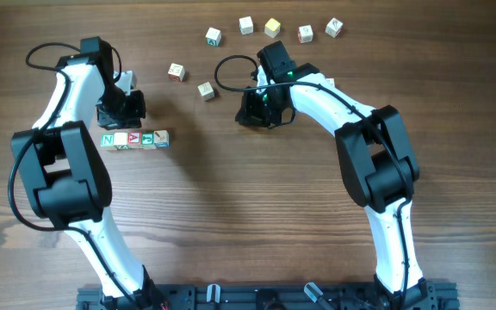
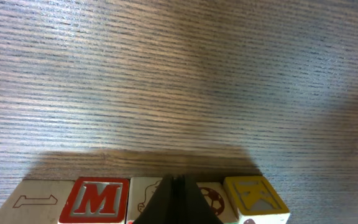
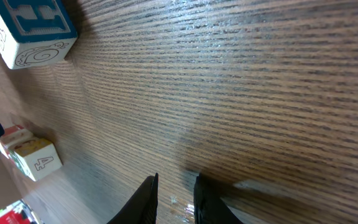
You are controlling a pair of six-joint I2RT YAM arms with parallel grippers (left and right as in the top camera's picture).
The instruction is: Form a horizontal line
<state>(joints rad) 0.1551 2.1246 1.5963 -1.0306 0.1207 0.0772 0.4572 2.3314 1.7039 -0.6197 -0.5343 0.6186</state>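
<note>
1. Nearest you, left of centre in the overhead view, the row of five small white letter cubes (image 1: 134, 139) lies on the brown wood-grain table (image 1: 257, 198). It runs level across the frame, and its cubes appear to touch
2. You can read a green N on its leftmost cube. The next faces are white, red, green and white, too small to read. In the left wrist view, along the bottom edge, the side faces show a red M (image 2: 101, 198) and a yellow K (image 2: 253, 196)
3. Expect these cubes to be light, stiff and smooth-faced, so they will likely slide or twist if pushed off-centre. Take one by two opposite flat faces, or press squarely on the middle of a face
4. Your left claw (image 2: 178, 190) is closed and holds nothing. Its tips sit just beside the row's third cube, but you cannot tell whether they touch it
5. Your right claw (image 3: 176, 202), right of centre overhead, is well apart from the row, with its fingers slightly parted over bare table
6. In the right wrist view, a teal-topped cube (image 3: 30, 28) with a snail drawing sits upper left, and its letter is unclear
7. Farthest away, loose single white cubes (image 1: 246, 25) lie scattered along the top of the overhead view, with their lettering unreadable
</note>
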